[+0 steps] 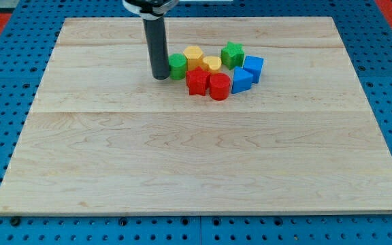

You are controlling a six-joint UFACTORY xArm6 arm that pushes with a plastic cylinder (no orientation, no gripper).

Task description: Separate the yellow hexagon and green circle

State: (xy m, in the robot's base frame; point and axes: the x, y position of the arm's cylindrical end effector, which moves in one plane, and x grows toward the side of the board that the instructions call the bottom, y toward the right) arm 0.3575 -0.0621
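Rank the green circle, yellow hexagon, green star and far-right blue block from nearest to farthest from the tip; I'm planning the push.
From my tip:
1. green circle, right beside it
2. yellow hexagon, next rightward
3. green star, upper right
4. blue block, far right

Blocks packed tight at board (pixel 203 156) top-centre: green circle (pixel 177 66) touching yellow hexagon (pixel 194 57), no gap between them. My tip (pixel 160 76) sits against circle's left side. Red blocks (pixel 208 84) wall the bottom edge, blue blocks (pixel 248 73) the right, green star (pixel 233 54) top right. Open board left, bottom, far right.
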